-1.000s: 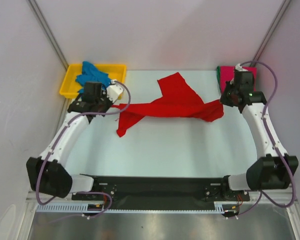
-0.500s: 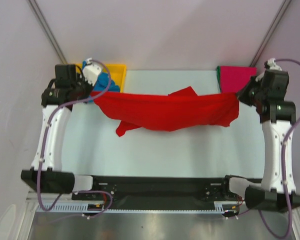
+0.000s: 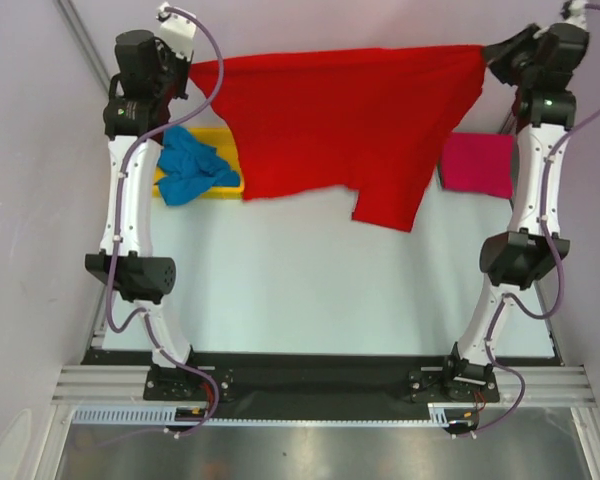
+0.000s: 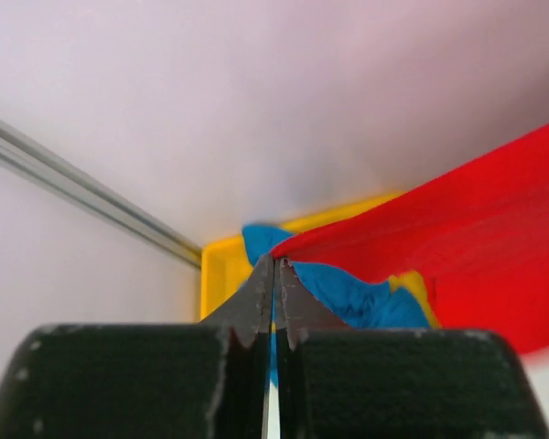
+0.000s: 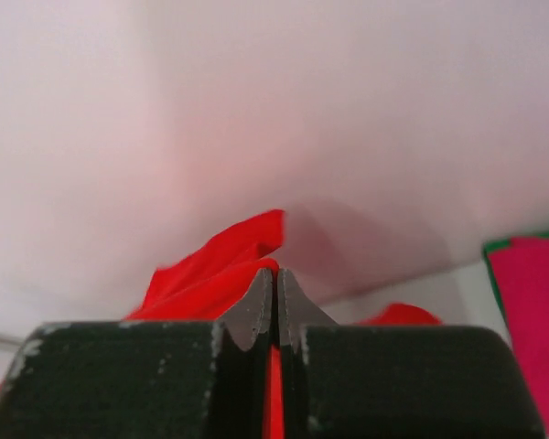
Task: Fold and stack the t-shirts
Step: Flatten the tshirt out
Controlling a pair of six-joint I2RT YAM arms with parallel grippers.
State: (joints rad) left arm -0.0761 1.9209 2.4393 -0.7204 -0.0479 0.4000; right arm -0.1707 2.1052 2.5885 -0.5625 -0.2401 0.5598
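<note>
The red t-shirt (image 3: 350, 120) hangs spread wide in the air, held by its two top corners high above the table's far side. My left gripper (image 3: 192, 66) is shut on its left corner; in the left wrist view (image 4: 276, 267) the red cloth (image 4: 476, 219) runs off to the right. My right gripper (image 3: 483, 50) is shut on the right corner, with red cloth (image 5: 210, 270) pinched between the jaws (image 5: 275, 274). The blue t-shirt (image 3: 190, 170) lies crumpled on the yellow tray (image 3: 225, 140). The magenta-pink t-shirt (image 3: 477, 165) lies folded at the far right, with a green edge (image 5: 492, 274) under it.
Both arms are stretched upward near the side walls. The pale table top (image 3: 320, 290) lies below the hanging shirt. A metal frame post (image 3: 75, 30) runs up the back left corner. The black base rail (image 3: 310, 375) lies at the near edge.
Both grippers have risen high and moved apart with the red t-shirt. It has gone from a bunched strip on the table to a sheet hanging free in the air.
</note>
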